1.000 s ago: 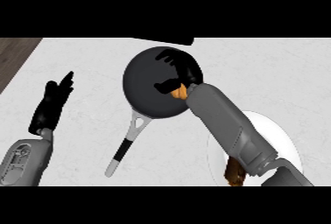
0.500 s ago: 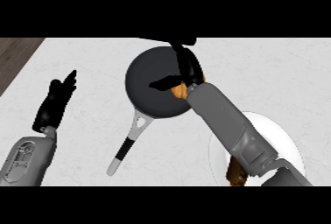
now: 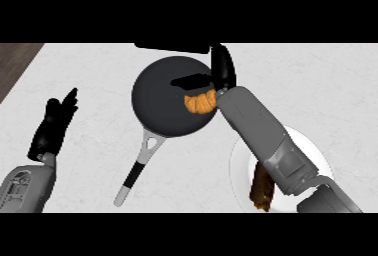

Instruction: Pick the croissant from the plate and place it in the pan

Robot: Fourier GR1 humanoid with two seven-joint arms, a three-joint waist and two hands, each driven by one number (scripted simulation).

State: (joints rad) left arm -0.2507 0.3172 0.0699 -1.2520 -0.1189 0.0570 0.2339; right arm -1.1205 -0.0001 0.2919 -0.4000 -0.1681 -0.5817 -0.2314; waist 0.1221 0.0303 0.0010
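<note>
Head view: the right hand point(image 3: 220, 72) hangs over the pan point(image 3: 159, 107), fingers straight, thumb spread apart. The croissant point(image 3: 198, 103) lies in the pan at its wrist, half-hidden, axis unclear.

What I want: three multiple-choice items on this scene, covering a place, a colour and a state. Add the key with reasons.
1. The round plate is: A white; B red; C blue.
2. The orange croissant lies: A on the plate; B inside the dark round frying pan; C on neither.
3. The robot's black left hand is: A curled round the pan; B open, fingers up; C pressing the croissant.
Key: A, its rim shows white; B, it rests by the pan's right rim; B, its straight fingers hold nothing.
</note>
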